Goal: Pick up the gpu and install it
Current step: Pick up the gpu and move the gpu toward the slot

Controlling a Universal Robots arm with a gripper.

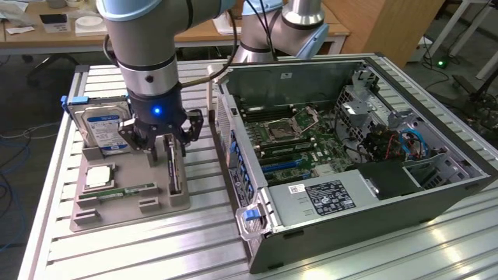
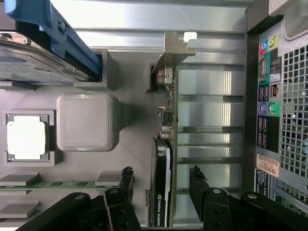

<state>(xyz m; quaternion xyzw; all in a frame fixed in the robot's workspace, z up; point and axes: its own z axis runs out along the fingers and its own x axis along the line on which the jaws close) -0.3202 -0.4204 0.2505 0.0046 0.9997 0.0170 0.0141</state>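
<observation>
Spread wide, the hand (image 2: pixel 161 172) straddles the gpu (image 2: pixel 160 202), a finger beside each flat face; its long axis follows the holder's (image 1: pixel 116 204) edge nearest the computer case (image 1: pixel 350 230).

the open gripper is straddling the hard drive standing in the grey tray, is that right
Not the hard drive, which stands apart. The open gripper straddles the gpu standing on edge in the grey tray, one finger on each side, as the wrist view shows.
</observation>
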